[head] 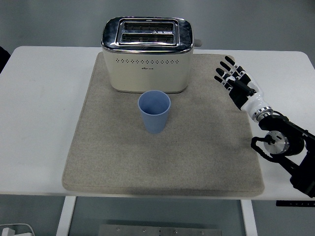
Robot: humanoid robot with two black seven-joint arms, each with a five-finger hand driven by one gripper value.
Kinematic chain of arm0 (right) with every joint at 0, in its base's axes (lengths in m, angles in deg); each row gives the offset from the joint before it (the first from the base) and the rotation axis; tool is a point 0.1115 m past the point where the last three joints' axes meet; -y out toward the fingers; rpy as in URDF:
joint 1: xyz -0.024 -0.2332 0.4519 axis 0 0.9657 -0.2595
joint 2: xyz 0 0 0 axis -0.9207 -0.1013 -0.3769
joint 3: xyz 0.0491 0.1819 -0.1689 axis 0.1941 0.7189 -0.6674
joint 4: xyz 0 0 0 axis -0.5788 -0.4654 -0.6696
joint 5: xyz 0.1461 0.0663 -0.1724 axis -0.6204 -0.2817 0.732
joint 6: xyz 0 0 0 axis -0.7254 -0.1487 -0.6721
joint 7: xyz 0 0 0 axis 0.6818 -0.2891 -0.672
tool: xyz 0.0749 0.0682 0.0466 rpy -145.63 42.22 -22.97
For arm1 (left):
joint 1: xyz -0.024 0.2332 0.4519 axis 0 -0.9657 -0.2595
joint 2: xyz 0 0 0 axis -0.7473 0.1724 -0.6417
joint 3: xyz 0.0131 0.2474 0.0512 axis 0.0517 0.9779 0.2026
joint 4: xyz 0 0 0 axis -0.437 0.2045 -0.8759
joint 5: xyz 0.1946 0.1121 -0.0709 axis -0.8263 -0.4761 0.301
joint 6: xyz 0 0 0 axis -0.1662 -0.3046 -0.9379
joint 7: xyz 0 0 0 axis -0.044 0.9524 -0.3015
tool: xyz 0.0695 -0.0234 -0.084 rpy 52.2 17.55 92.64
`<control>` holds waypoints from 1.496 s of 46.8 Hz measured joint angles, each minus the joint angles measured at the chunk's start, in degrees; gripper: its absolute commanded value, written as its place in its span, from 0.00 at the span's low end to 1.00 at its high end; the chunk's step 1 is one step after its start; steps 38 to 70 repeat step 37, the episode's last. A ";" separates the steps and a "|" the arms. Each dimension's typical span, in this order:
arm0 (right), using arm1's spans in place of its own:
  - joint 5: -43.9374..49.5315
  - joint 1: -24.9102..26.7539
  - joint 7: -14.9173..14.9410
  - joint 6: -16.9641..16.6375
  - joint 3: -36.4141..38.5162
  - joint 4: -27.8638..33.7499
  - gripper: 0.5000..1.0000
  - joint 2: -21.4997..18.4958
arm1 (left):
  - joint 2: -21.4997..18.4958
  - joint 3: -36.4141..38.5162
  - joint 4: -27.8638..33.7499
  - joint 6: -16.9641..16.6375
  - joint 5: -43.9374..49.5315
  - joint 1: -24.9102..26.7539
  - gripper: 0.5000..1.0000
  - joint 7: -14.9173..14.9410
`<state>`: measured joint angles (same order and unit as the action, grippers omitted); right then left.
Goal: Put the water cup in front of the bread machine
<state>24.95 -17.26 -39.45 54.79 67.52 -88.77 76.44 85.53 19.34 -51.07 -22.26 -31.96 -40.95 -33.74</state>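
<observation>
At the far left, a bare strip of the white table is seen between its left edge and the left edge of the beige mat. The mat is laid across the middle of the table, its near edge close to the table's near edge. At the mat's far side, a cream and chrome bread machine is stood upright, its two slots facing up. Just near of its front face, the blue water cup is stood upright on the mat, open end up, close to the machine but apart from it. Open mat is left on the cup's left, right and near sides. Further right, over the mat's far right corner, the right hand is held with fingers spread and nothing gripped, well apart from the cup. Its black arm is brought in from the right edge.
</observation>
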 measured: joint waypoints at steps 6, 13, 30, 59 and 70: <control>-1.37 -2.06 -0.99 0.02 0.76 0.00 0.83 -0.10 | 0.00 -0.01 0.11 0.00 0.00 0.02 1.00 0.00; -0.93 -3.06 -0.54 -0.65 0.69 -0.03 0.83 0.33 | 0.00 -0.08 0.12 0.00 0.00 0.02 1.00 0.00; -0.37 -3.38 -1.03 -6.00 -0.27 3.15 0.83 0.71 | 0.01 -0.08 0.10 0.00 0.00 0.02 1.00 0.00; -0.30 -3.34 -1.08 -7.28 -0.33 3.70 0.83 0.71 | 0.01 -0.09 0.06 0.00 0.00 -0.02 1.00 0.05; -0.30 -3.34 -1.08 -7.28 -0.33 3.70 0.83 0.71 | 0.01 -0.09 0.06 0.00 0.00 -0.02 1.00 0.05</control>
